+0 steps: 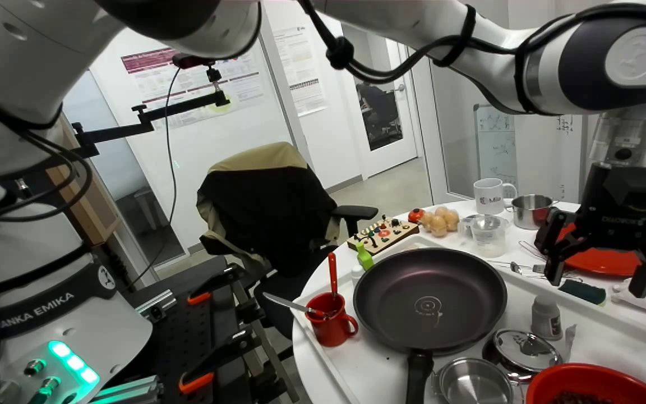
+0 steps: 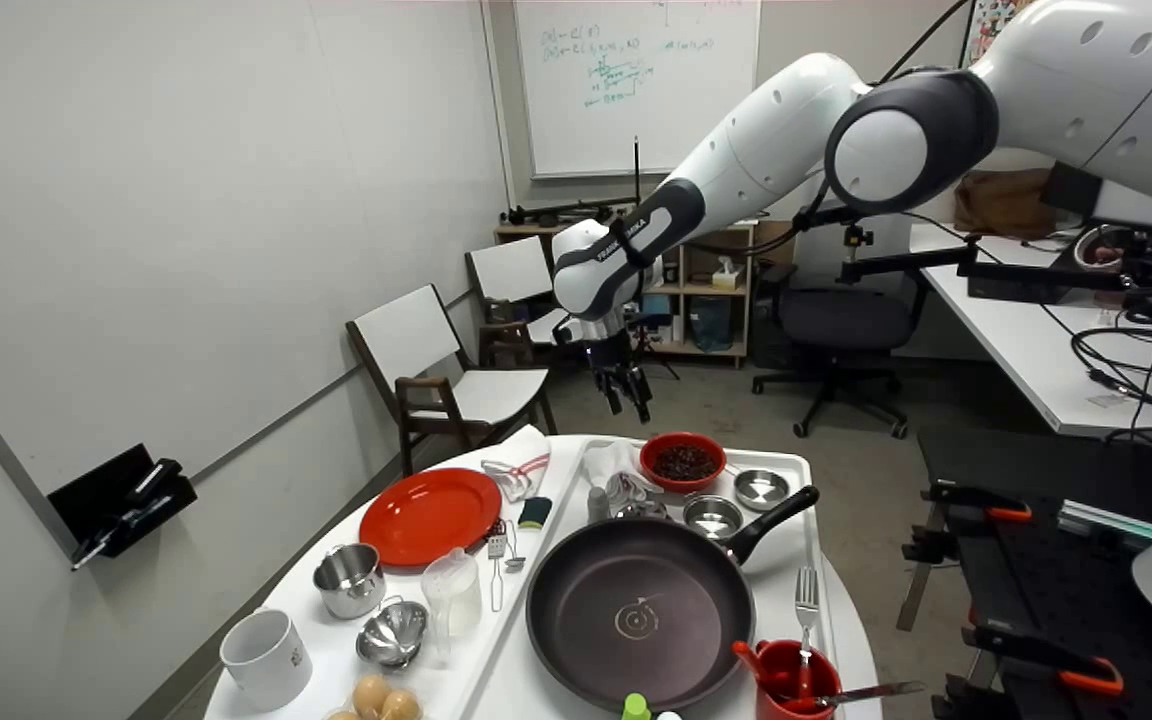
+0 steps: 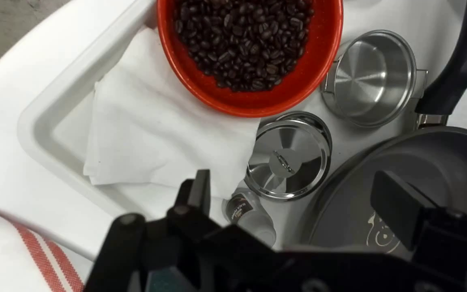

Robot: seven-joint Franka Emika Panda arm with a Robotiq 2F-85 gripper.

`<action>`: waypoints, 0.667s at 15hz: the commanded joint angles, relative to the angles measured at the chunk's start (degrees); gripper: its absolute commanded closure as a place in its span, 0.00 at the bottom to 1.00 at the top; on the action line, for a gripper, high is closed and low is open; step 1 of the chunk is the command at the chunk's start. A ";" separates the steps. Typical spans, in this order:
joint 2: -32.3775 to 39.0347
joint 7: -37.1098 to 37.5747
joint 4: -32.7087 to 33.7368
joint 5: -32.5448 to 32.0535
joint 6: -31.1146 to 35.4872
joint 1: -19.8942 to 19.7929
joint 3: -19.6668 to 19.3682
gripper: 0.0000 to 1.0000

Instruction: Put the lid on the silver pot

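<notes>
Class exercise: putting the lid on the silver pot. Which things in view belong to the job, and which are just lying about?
For the job:
lid
small silver pot, probably the open one nearest the lid
pincer, open

Just lying about:
black frying pan
red bowl
red plate
red cup
white mug
pepper bottle
sponge

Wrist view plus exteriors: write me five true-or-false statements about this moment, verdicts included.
The silver pot between the red bowl and the pan handle is uncovered. True.
The red bowl is empty. False: it holds dark beans.
The lid lies with its loop handle facing up. True.
The claw is clamped on the lid. False: the claw is open, holding nothing.
The red mug in both exterior views holds cutlery. True.
</notes>
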 commanded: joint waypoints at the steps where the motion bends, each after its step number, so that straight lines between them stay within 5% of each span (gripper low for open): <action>1: 9.02 -3.70 13.64 -0.56 -6.27 0.12 0.77 0.00; 5: 15.37 -2.55 22.35 -0.88 -10.67 1.44 0.14 0.00; 10: 17.53 -0.70 25.24 -1.17 -11.94 2.52 -0.34 0.00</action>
